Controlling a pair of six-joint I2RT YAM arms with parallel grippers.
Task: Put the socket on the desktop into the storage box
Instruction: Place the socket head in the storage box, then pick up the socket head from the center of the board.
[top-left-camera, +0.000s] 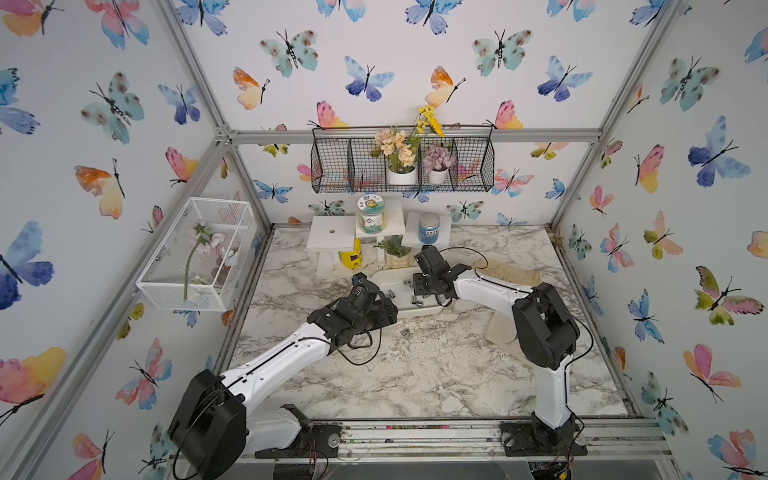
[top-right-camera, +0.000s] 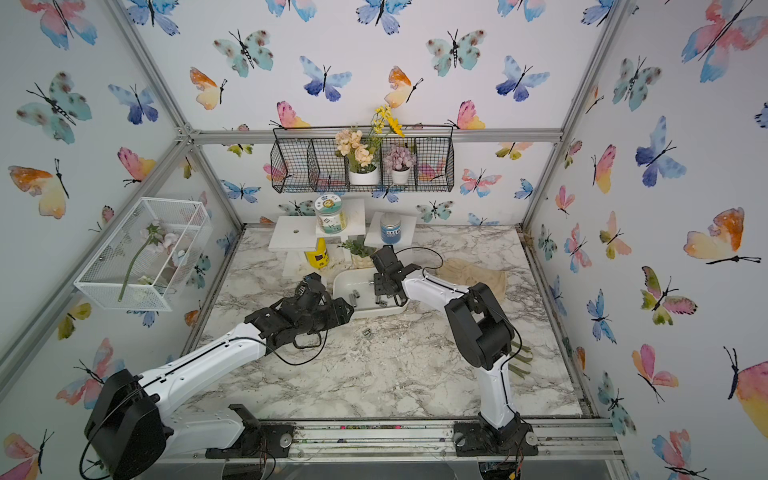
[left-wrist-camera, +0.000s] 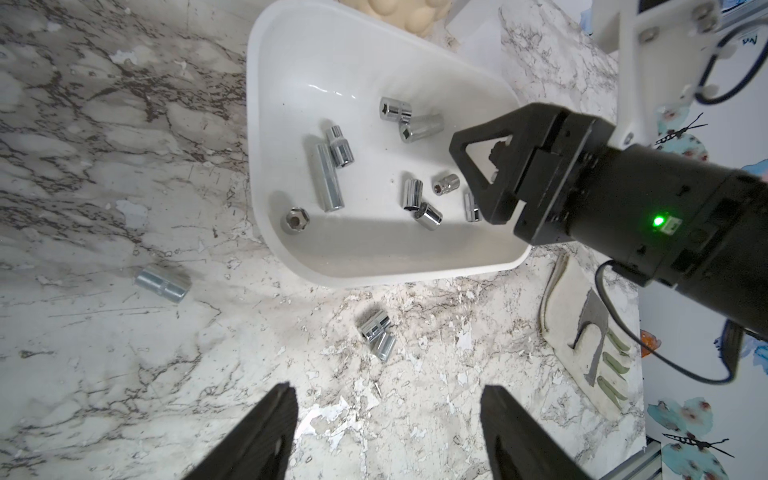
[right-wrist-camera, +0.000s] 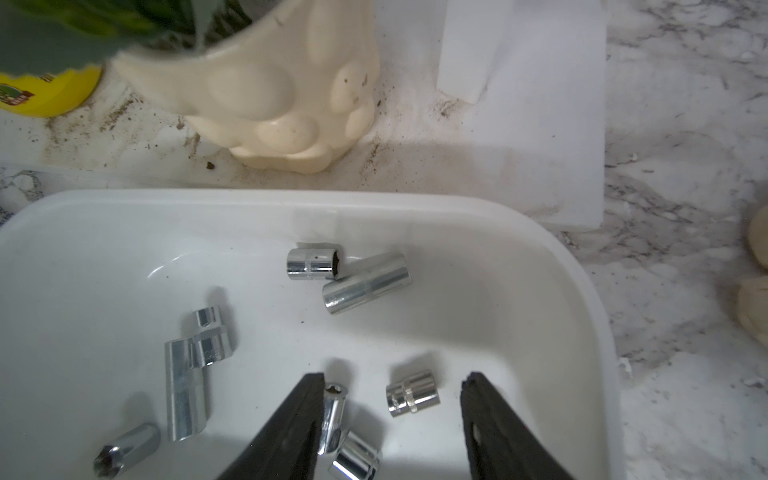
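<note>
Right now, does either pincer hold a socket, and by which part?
Nothing is held. Both stand open: the left pincer above the desktop, the right pincer over the storage box.

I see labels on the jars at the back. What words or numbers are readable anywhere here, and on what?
Nothing can be read for certain.
Round white tin with sunflower label: print too small.
Clear jar with blue label: print blurred.
Yellow bottle with dark label: too small.
Small chrome sockets in the glossy white tub: no markings legible.
</note>
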